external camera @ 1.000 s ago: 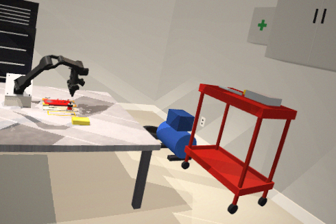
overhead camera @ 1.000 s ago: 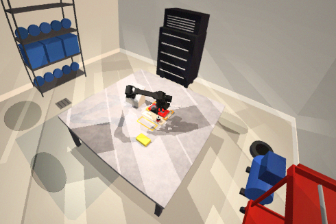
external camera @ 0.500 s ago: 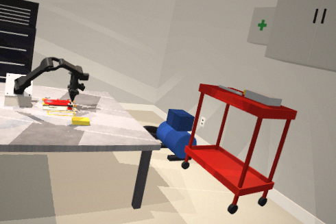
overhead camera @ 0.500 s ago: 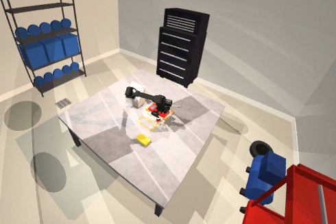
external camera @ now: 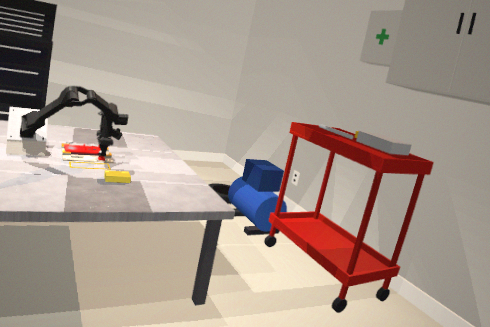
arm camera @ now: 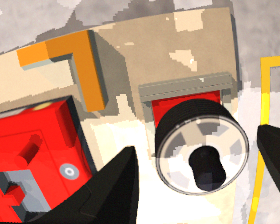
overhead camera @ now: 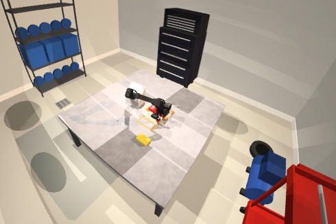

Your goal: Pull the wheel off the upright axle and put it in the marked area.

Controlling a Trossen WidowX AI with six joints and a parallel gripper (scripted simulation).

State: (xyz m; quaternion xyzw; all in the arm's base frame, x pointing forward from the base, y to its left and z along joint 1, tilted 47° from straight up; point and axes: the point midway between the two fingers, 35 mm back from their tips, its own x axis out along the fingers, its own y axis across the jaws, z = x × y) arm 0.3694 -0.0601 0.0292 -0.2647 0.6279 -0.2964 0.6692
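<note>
With its fingers spread, the gripper (overhead camera: 156, 120) (external camera: 103, 157) (arm camera: 199, 145) hovers right over the wheel (arm camera: 202, 152), which sits between the tips, nearer the right-of-frame one!

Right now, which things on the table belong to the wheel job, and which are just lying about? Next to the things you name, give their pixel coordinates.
Job:
- black-rimmed wheel (arm camera: 171, 117) on its axle
- yellow marked outline (overhead camera: 138, 122) (arm camera: 265, 95)
- gripper (arm camera: 199, 145), open

Lying about:
- yellow block (overhead camera: 142, 140) (external camera: 117, 177)
- red plate (arm camera: 42, 127)
</note>
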